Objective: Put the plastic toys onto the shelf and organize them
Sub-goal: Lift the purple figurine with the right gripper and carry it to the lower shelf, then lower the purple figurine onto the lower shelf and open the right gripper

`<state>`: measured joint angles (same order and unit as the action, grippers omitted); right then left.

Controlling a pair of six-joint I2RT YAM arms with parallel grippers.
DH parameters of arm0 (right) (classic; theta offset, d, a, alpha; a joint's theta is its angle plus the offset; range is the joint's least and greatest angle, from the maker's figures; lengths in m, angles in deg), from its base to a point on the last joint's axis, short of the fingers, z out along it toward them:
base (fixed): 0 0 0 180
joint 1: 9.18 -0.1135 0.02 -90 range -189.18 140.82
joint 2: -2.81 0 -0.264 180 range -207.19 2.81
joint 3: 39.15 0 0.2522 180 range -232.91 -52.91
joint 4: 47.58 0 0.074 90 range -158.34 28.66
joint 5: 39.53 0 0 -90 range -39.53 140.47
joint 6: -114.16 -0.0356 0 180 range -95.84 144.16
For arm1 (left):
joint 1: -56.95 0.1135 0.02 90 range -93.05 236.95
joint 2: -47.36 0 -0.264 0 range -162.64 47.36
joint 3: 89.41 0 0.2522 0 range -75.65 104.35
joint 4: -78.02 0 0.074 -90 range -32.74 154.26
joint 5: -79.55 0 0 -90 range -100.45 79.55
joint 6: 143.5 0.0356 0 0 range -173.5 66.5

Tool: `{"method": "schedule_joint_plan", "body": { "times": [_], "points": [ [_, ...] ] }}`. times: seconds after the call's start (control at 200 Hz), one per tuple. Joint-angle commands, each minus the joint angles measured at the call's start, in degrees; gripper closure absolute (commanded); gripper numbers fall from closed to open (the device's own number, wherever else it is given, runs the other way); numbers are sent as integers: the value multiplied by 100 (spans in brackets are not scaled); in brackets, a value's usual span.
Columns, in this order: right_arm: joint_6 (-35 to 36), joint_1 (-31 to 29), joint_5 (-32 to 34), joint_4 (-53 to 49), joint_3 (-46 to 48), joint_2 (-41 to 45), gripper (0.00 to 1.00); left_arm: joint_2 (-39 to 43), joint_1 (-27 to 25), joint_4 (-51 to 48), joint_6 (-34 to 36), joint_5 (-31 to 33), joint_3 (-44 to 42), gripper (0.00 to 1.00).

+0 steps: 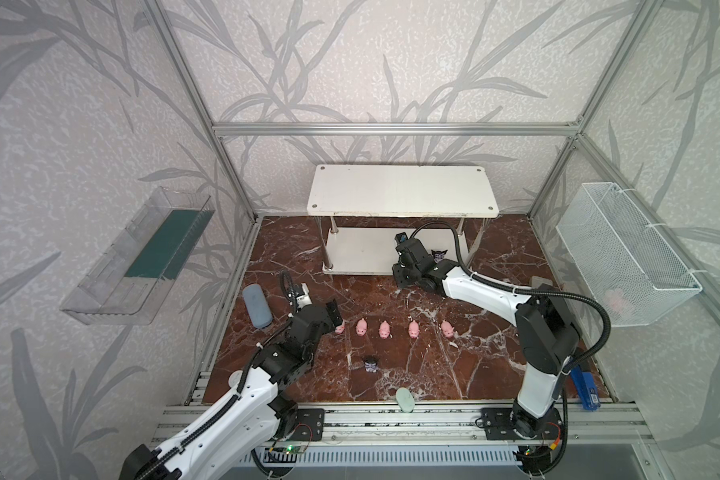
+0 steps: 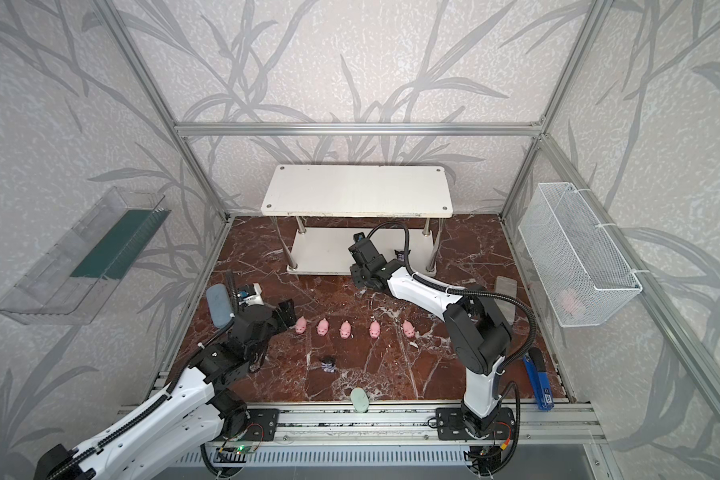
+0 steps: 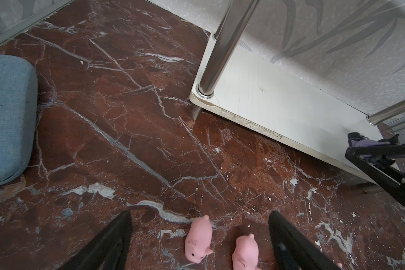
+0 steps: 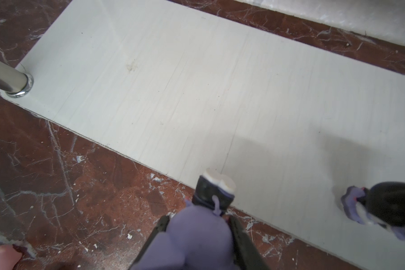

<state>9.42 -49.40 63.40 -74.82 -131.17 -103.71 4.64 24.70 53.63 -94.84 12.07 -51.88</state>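
The white shelf (image 1: 400,191) stands at the back. My right gripper (image 4: 198,219) is shut on a black-and-purple figurine (image 4: 211,194) at the front edge of the lower board (image 4: 197,93); in both top views the wrist hides the toy. Another such figurine (image 1: 438,254) stands on that board to its right, and a third (image 1: 371,364) sits on the floor. Several pink pigs form a row (image 1: 384,329) on the floor. My left gripper (image 3: 199,224) is open at the row's left end, with two pigs (image 3: 199,240) (image 3: 244,251) between its fingers, untouched.
A grey-blue pad (image 1: 257,306) lies left of the left gripper. A pale green oval piece (image 1: 405,400) sits at the front edge. A wire basket (image 1: 624,253) hangs on the right wall, a clear tray (image 1: 134,257) on the left. A blue tool (image 1: 585,388) lies front right.
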Motion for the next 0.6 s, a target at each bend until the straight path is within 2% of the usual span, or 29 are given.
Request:
{"method": "schedule_joint_plan", "body": {
  "times": [0.0, 0.595],
  "points": [
    [135, 63, 21, 40, -227, -138, 66, -58, -18, 108, -9, 97, -75, 11],
    [346, 462, -27, 253, -439, -601, 66, -294, -19, 254, 58, 87, -43, 11]
  ]
}}
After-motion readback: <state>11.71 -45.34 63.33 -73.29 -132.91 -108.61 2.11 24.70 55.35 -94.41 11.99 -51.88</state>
